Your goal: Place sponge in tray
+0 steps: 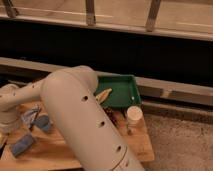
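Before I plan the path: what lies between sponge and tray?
Camera view: a blue cup, then the arm hides the rest; claw at far left.

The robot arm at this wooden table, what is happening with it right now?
A white robot arm reaches across the wooden table toward the left side of the picture. Its hand is at that left edge, partly in view. The sponge lies on the table in the near left corner, and nothing holds it. The green tray sits at the far end of the table with a pale object in it but no sponge, so the placing is not yet done.
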`<action>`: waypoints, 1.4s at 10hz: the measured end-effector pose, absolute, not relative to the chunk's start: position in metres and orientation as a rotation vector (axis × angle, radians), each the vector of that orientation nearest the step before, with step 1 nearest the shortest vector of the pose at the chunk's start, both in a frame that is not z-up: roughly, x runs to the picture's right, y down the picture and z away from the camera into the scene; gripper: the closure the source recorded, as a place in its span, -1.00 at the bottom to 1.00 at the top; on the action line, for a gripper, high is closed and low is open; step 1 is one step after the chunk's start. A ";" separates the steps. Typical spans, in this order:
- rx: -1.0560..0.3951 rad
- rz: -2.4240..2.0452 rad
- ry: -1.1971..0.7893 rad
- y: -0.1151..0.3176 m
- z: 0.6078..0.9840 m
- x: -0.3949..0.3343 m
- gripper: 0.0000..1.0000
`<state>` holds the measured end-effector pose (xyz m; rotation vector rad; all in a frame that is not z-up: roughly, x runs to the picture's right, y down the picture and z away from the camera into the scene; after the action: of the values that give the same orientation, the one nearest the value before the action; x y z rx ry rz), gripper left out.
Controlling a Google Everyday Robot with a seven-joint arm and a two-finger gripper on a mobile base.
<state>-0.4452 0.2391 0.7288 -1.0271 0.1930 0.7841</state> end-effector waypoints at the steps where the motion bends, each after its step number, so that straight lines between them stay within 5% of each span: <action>1: -1.023 0.791 0.213 0.241 0.733 -0.441 -0.60; 9: -1.076 0.859 0.263 0.264 0.763 -0.423 -0.59; 14: -1.087 0.856 0.258 0.264 0.764 -0.425 0.29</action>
<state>-0.4251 0.2644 0.7637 -1.0874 0.2582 0.8559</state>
